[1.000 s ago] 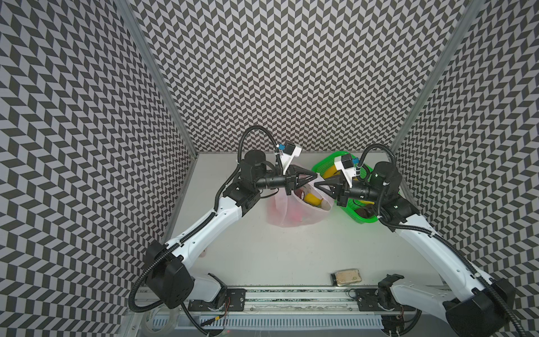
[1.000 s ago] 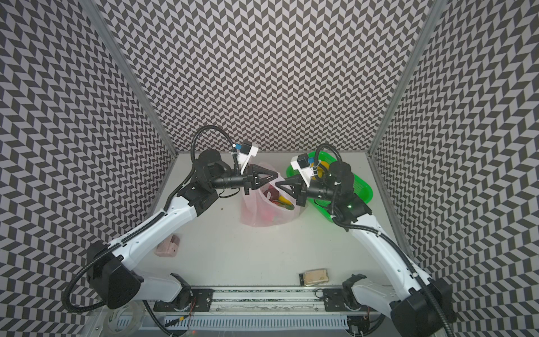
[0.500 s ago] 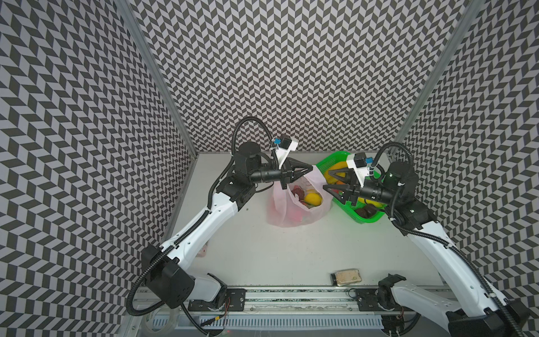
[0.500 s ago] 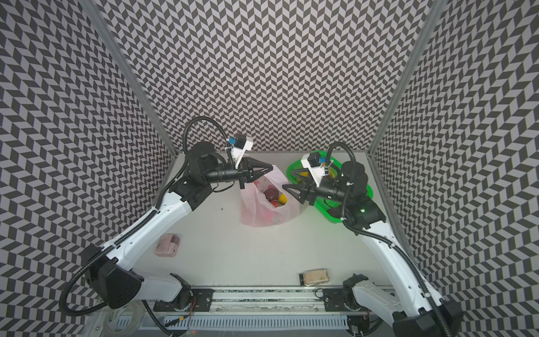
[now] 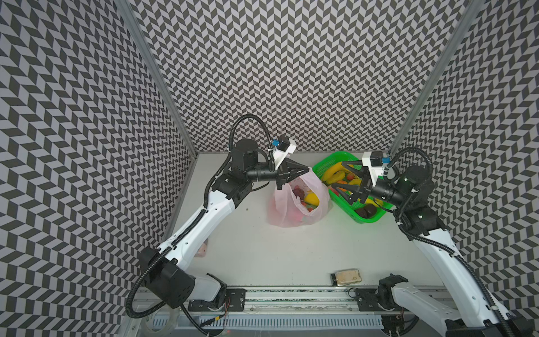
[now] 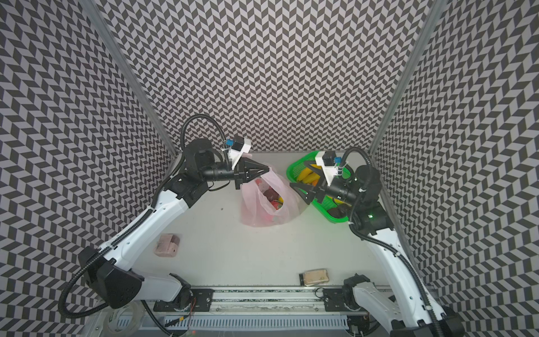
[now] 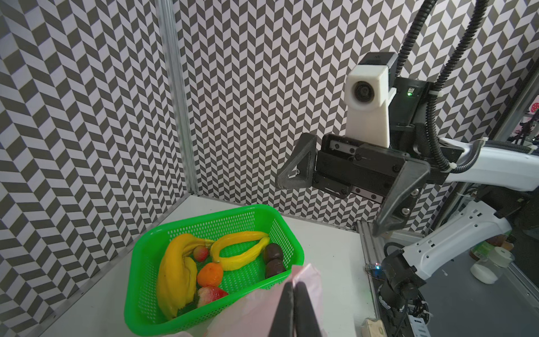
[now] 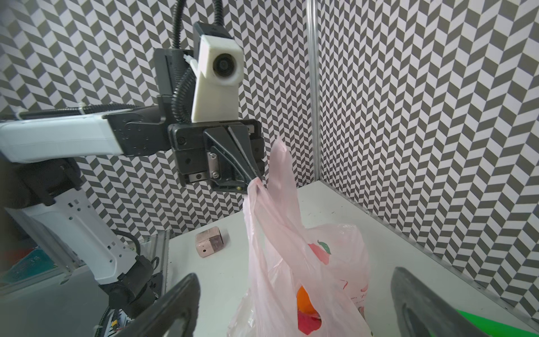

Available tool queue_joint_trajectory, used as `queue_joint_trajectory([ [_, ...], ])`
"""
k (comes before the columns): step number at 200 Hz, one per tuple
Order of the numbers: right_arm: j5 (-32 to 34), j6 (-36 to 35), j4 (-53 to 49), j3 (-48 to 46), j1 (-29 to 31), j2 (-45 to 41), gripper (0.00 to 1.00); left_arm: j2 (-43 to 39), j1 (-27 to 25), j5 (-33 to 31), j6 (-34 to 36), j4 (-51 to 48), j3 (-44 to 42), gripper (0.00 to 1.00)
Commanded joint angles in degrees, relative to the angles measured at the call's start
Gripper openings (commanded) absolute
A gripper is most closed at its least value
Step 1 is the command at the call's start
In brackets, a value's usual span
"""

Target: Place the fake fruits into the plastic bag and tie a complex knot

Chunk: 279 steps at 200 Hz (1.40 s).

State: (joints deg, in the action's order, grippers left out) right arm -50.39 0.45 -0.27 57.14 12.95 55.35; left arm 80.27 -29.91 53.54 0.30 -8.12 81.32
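Note:
The pink plastic bag (image 5: 291, 216) stands open on the table in both top views. My left gripper (image 5: 306, 169) is shut on one handle and holds it up; the other handle (image 8: 280, 163) stands free. No knot is in view. Inside the bag lie fake fruits, among them a yellow one (image 5: 311, 199) and an orange one (image 8: 303, 300). My right gripper (image 5: 338, 173) hangs open and empty between the bag and the basket. More fake fruits sit in the basket: bananas (image 7: 175, 271), an orange (image 7: 210, 274), strawberries (image 7: 210, 293) and dark brown ones (image 7: 272, 252).
The green mesh basket (image 5: 363, 218) sits at the back right, close to the wall. A pinkish block (image 6: 166, 245) lies by the left arm. A tan packet (image 5: 347, 275) rests near the front rail. Patterned walls close in on three sides.
My right gripper has opened and drawn back from over the bag toward the basket; a yellow fruit now lies in the bag. My left gripper has shifted slightly back with the handle.

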Motion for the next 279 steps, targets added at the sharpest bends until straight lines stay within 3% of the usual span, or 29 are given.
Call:
queue_joint_trajectory([
  [1, -4.41, -3.77, 5.64, -2.48, -0.16, -1.52, 0.99, 0.01, 0.2, 2.71, 3.9, -2.72, 3.54, 0.0],
  [39, -10.83, -4.71, 12.89, -3.66, 0.23, 1.82, 0.99, 1.33, 0.2, 2.88, 6.3, -4.77, 5.17, 0.0],
  [91, -11.29, -6.75, 18.44, 0.63, 4.62, 9.02, 0.99, 3.21, 0.2, 3.93, 8.11, -6.59, 8.0, 0.0],
  [125, -12.89, -10.57, 13.57, 7.34, 7.99, 15.29, 1.0, 3.76, 0.2, 4.89, 10.16, -8.73, 9.64, 0.0],
  [160, -13.28, -13.01, 9.53, 12.24, 10.98, 20.6, 0.92, 4.07, 0.23, 5.51, 11.51, -9.55, 10.41, 0.0],
  [179, -14.06, -13.57, 8.23, 13.67, 11.9, 22.63, 0.84, 4.27, 0.24, 5.8, 12.18, -10.11, 11.09, 0.0],
  [230, -15.19, -16.27, 3.74, 13.75, 12.71, 23.93, 0.35, 5.14, 0.86, 7.36, 13.32, -10.71, 12.89, 0.0],
  [264, -14.94, -16.06, 4.85, 10.15, 12.67, 22.23, 0.16, 5.25, 1.58, 7.3, 12.9, -10.57, 13.69, 0.0],
  [279, -14.37, -15.03, 6.79, 7.9, 12.67, 21.24, 0.14, 5.17, 2.1, 7.37, 12.58, -10.22, 13.76, 0.0],
])
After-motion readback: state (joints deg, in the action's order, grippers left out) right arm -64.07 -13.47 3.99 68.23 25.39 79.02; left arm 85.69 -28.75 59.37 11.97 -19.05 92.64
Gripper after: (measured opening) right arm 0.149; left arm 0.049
